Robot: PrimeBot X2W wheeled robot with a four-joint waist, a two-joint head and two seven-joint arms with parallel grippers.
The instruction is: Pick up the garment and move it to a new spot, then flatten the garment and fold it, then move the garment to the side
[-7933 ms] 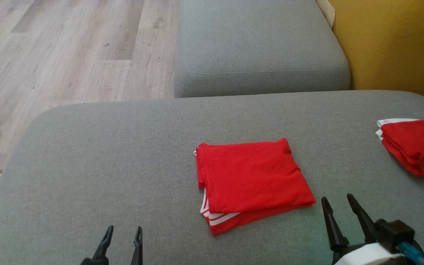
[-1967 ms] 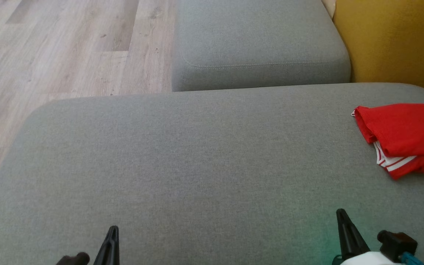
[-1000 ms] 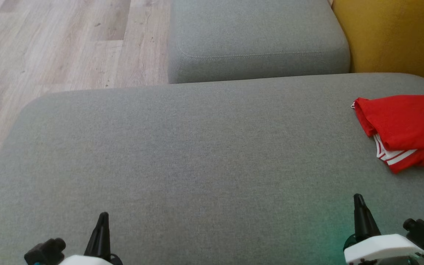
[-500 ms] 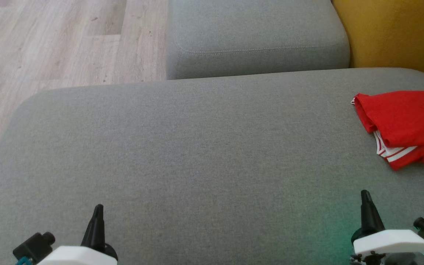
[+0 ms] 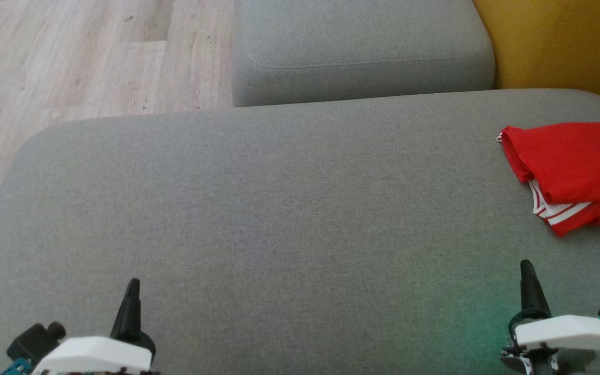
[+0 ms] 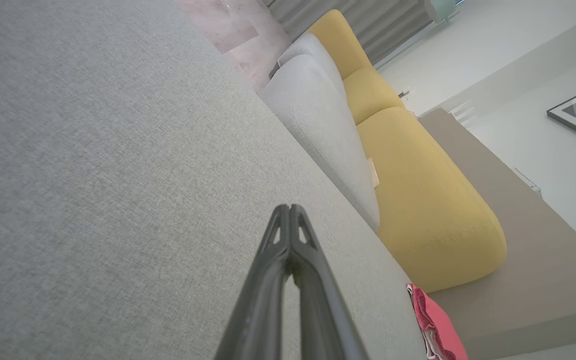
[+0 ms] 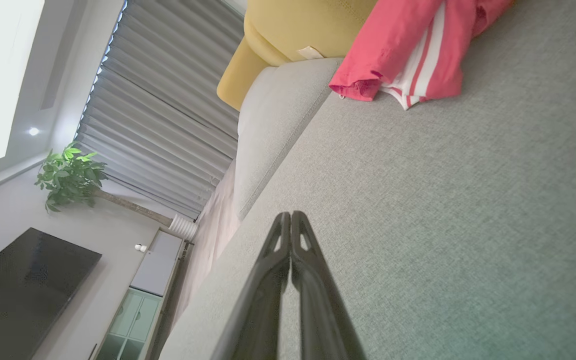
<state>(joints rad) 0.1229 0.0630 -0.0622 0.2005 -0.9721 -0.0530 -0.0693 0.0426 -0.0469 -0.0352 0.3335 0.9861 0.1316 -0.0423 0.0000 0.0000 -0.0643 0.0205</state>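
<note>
The red garment [image 5: 571, 169] with white stripes lies folded at the right edge of the grey cushion [image 5: 279, 219]; it also appears as the garment [image 7: 408, 45] at the top of the right wrist view and as the garment [image 6: 435, 327] at the lower right of the left wrist view. My left gripper [image 5: 132, 285] is low at the left, shut and holding nothing, fingertips together [image 6: 289, 207]. My right gripper [image 5: 526, 266] is low at the right, below the garment and apart from it, also shut and holding nothing [image 7: 290, 214].
A second grey cushion [image 5: 357, 47] lies beyond the near one. A yellow sofa section [image 5: 560, 41] stands at the far right. Wood floor [image 5: 71, 62] lies to the far left. A plant [image 7: 70, 177], curtains and a dark screen [image 7: 23, 290] stand across the room.
The head camera has tilted, so the cushion and garment sit a little higher in view. Both wrists show more at the bottom corners. Both grippers stay shut.
</note>
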